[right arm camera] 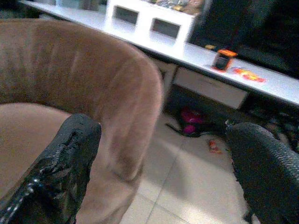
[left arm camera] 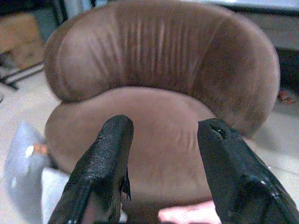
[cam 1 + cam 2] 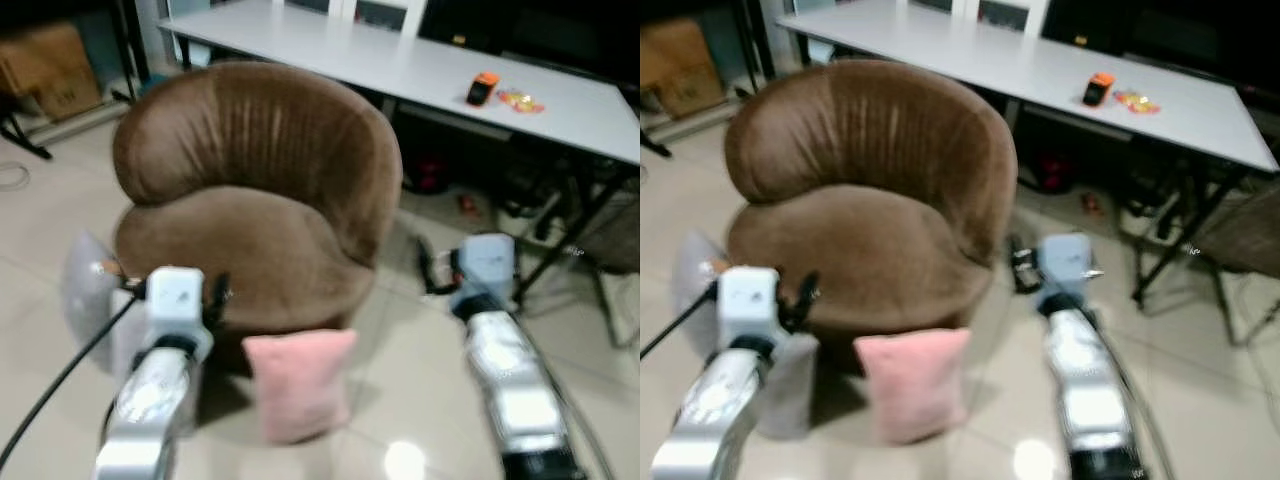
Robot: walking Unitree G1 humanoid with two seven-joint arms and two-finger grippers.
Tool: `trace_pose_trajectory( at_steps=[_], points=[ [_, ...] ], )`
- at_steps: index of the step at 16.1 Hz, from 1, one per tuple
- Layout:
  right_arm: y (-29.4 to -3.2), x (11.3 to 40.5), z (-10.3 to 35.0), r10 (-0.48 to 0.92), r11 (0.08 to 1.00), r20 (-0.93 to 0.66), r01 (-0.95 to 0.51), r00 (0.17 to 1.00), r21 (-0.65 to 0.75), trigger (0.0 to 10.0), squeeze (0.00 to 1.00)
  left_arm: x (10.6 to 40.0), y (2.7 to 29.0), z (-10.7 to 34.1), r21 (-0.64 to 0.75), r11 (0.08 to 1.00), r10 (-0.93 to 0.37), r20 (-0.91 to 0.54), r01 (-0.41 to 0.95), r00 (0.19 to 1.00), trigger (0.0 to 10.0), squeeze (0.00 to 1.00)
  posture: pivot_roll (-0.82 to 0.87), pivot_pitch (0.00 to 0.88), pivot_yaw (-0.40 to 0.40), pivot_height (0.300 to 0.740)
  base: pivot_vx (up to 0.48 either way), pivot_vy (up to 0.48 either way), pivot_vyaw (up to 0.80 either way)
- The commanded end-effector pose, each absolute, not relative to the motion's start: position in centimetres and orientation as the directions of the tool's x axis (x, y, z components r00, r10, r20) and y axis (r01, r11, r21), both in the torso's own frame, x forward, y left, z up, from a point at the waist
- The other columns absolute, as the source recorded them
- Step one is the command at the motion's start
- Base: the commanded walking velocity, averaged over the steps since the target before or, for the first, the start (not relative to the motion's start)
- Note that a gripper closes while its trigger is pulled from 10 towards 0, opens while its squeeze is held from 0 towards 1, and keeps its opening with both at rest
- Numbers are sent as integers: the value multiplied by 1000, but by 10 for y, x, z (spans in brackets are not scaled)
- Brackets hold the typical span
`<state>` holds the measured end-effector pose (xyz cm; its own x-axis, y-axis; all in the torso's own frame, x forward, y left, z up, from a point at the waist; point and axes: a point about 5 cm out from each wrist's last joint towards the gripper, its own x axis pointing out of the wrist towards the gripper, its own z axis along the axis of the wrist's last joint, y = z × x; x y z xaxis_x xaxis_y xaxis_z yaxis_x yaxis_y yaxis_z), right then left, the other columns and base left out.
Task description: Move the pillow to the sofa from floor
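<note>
A pink pillow (image 3: 298,385) stands on the tiled floor, leaning against the front of the brown round sofa chair (image 3: 250,200). My left gripper (image 2: 166,126) is open and holds nothing. It hovers at the front left of the seat, above and to the left of the pillow, whose top edge (image 2: 187,214) shows below its fingers. To the right of the chair, beside its curved back, my right gripper (image 1: 163,135) is held open and empty over the floor. Both arms reach forward, one on each side of the pillow.
Pale grey and white cushions (image 3: 85,285) lie on the floor at the chair's left. A long white table (image 3: 420,70) with an orange object (image 3: 483,88) stands behind; its black legs (image 3: 570,230) and clutter are at right. A cardboard box (image 3: 45,65) sits far left.
</note>
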<state>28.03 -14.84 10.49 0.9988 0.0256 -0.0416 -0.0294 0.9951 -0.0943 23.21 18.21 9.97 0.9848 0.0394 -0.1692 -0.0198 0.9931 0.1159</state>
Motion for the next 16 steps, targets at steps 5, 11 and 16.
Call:
trace_pose_trajectory(
  at_steps=[5,11,16],
  points=[
    [-168,273,98,65,998,-135,-61,989,31,10000,0,233,177,109,105,994,6,-96,4,995,10000,0,-30,0,-70,740,0,-130,0],
    [-154,266,94,126,992,-174,-124,977,21,10000,0,232,178,110,100,995,-17,-88,26,996,10000,0,-27,0,-67,740,145,0,400],
    [-160,269,93,72,995,-184,-59,980,78,10000,0,233,182,109,107,994,2,-95,8,996,10000,0,-20,0,-73,740,307,0,0]
  ],
)
